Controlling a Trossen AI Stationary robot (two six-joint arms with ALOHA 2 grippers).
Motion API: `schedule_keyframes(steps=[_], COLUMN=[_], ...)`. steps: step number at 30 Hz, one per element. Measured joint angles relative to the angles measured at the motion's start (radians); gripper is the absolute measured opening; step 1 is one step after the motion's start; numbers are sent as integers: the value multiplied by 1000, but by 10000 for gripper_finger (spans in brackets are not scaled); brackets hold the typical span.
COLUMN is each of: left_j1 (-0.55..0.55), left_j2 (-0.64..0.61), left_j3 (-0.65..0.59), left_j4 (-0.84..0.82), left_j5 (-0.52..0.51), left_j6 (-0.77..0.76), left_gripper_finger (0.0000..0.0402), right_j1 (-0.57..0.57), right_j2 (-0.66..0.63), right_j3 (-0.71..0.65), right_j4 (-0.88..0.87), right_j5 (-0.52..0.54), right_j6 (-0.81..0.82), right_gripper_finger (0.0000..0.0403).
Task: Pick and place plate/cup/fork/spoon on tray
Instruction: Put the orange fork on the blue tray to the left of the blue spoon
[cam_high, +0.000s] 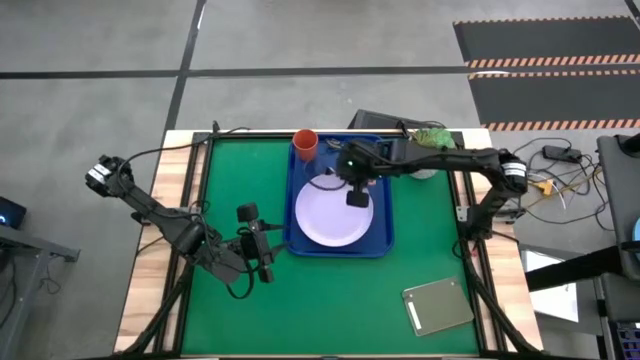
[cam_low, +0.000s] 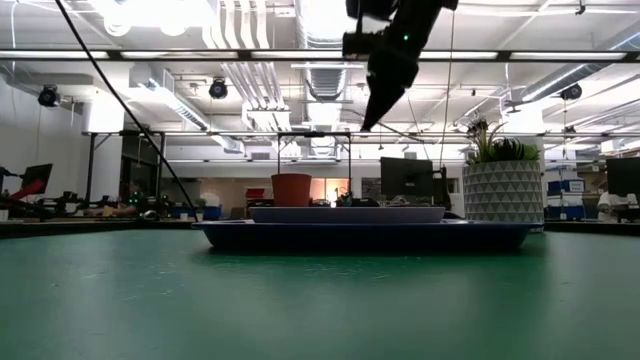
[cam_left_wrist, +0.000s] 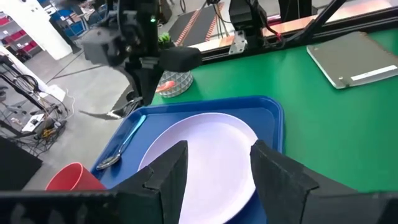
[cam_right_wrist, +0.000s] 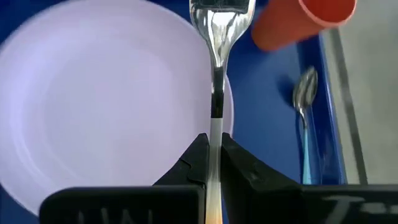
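The blue tray (cam_high: 378, 235) lies at the table's far middle. The pale plate (cam_high: 330, 218) lies in it. The orange-red cup (cam_high: 305, 145) stands in its far left corner. The blue-handled spoon (cam_right_wrist: 304, 118) lies in the tray between the plate and the rim, and also shows in the left wrist view (cam_left_wrist: 124, 140). My right gripper (cam_high: 357, 195) hovers over the plate's far part, shut on the fork (cam_right_wrist: 216, 37). My left gripper (cam_left_wrist: 214, 177) is open and empty, raised beside the tray's left edge (cam_high: 262, 248). My right gripper pinches the fork's handle between its two fingers, near where the metal neck begins. The fork lies across the fingers and its tines (cam_right_wrist: 221, 9) stick out to one side of them. It slants downward (cam_low: 372, 112), lifted clear above the plate.
A white patterned pot with a green plant (cam_low: 503, 190) stands off the tray's far right corner. A grey square slab (cam_high: 438, 305) lies at the near right. Bare green mat lies to the left of and in front of the tray.
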Motion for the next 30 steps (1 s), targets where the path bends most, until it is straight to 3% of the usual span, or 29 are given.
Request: schedule_keyframes(steps=[7, 17, 30], left_j1=[1, 1, 1], left_j2=[0, 0, 0], left_j3=[-2, -25, -79], left_j4=[0, 2, 9], left_j5=[0, -1, -3], left_j6=[8, -23, -130], left_gripper_finger=[155, 155, 155], right_j1=[-86, -133, -133], right_j2=[127, 303, 289], right_j3=[93, 232, 261], right_j4=[-110, -361, -432], right_j5=[-125, -133, -134], right_j6=[-3, -29, 16], right_gripper_finger=[13, 13, 13])
